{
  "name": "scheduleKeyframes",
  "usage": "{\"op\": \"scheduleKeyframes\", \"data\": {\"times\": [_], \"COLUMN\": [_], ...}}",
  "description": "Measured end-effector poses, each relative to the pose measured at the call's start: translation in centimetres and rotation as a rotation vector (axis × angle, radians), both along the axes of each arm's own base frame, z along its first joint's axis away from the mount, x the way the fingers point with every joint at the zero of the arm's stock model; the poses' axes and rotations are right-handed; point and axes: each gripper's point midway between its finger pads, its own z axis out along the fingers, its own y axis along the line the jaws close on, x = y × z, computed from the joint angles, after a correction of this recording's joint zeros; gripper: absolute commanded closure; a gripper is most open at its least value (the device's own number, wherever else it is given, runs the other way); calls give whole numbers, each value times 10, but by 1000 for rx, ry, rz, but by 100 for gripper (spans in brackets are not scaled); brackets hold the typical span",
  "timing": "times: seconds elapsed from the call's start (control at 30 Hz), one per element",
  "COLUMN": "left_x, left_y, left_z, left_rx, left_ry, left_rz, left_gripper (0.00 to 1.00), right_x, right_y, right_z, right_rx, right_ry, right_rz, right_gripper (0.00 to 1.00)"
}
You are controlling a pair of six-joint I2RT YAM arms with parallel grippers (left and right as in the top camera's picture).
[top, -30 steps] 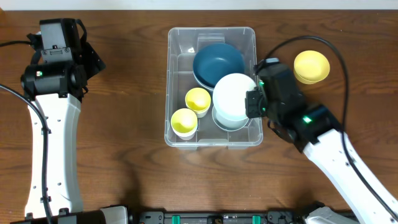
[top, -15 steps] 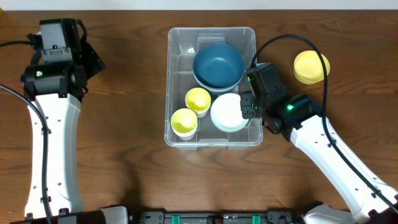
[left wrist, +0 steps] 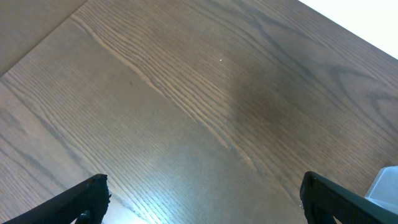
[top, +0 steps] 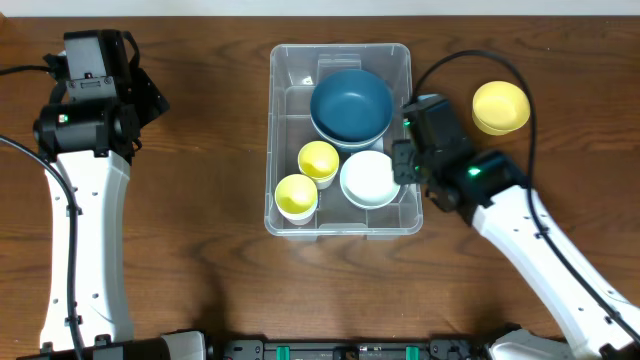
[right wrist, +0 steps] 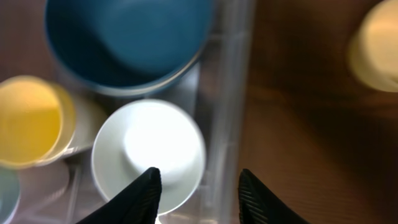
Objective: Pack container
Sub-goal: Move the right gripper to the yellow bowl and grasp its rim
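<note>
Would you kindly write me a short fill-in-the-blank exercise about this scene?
The biggest bowl in the container is coloured ____.
The small yellow cups in it number ____.
The lone bowl outside the container is coloured ____.
The hand beside the white bowl is the robot's ____ one.
Missing words: blue, two, yellow, right.

The overhead view is bright, even and sharp, with only soft, faint shadows on the dark wooden table [top: 200, 150] and small glints along the clear walls of the container [top: 272, 130]. The left wrist view shows a pale sheen low on the wood and a dimmer patch higher up. The right wrist view is blurred throughout, and the white bowl [right wrist: 149, 152] glares, washed out at its centre.
</note>
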Motion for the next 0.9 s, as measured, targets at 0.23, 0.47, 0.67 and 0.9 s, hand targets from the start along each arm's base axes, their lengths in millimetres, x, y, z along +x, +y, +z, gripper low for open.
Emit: {"op": "scheduleKeyframes", "data": {"times": [0.23,0.47,0.67,0.9], "left_x": [0,0,0,0], "left_y": [0,0,0,0], "left_z": [0,0,0,0], "left_rx": [0,0,0,0], "left_ry": [0,0,0,0], "left_rz": [0,0,0,0], "left_gripper": [2,2,2,2], "right_x": [21,29,39,64], "right_y": [-88,-187,-239,-244], "right_z": [41,41,22,-22], "right_rx": [55,79,84,100], "right_ry": [-112,-135,-122,-53], "right_rz": [-288,-583,-716,-713], "right_gripper": [63,39,29,26]}}
